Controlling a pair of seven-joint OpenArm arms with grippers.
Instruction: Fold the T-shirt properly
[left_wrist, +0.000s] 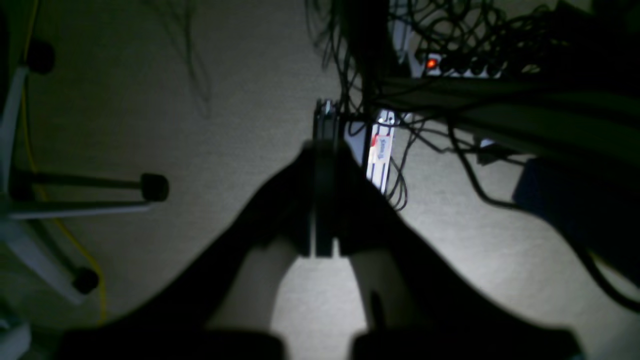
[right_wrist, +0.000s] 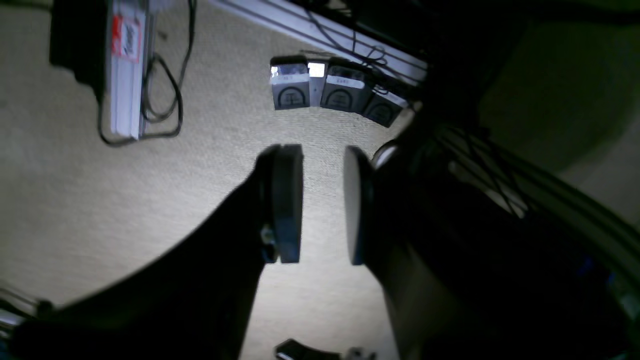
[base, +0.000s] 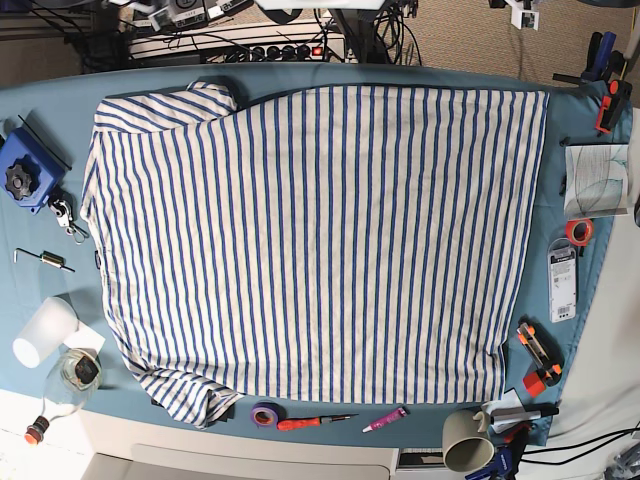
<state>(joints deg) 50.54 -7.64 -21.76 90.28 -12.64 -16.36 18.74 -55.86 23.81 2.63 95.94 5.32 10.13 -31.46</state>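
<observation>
Striped white-and-blue cloth — the T-shirt (base: 320, 240) — lies spread flat across the middle of the teal surface (base: 30, 110), one sleeve bunched at 11 o'clock, the other crumpled at 7 o'clock. Neither arm shows in the base view. The left hand (left_wrist: 323, 145) hangs over beige carpet (left_wrist: 200, 125) with its jaws pressed together, holding nothing — the right hand (right_wrist: 322, 200) hangs likewise, jaws parted and empty.

Mug (base: 463, 438), tape roll (base: 264, 414), red screwdriver (base: 305, 422)
</observation>
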